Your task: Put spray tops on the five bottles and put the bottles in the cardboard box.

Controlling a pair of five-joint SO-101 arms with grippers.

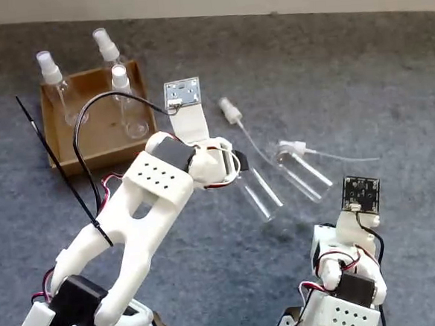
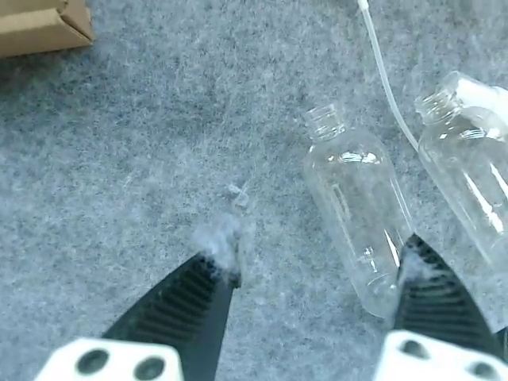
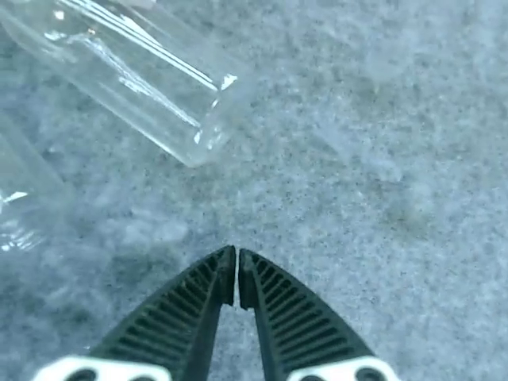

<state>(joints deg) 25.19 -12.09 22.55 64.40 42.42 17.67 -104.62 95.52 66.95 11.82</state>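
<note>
High view: three capped bottles stand inside the cardboard box. An open bottle and a second bottle lie on the grey surface well apart from the box, with a loose spray top nearer it.

Left wrist view: the left fingers are part open and empty, one tip just beside the open bottle's base.

Right wrist view: the right fingers nearly meet, holding nothing.

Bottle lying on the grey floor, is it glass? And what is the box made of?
The bottle is see-through with bright shiny streaks and a ridged neck. It is probably clear plastic, though the look alone can't rule out glass. The box is flat brown with no shine and thin walls, so it looks like cardboard.
</note>
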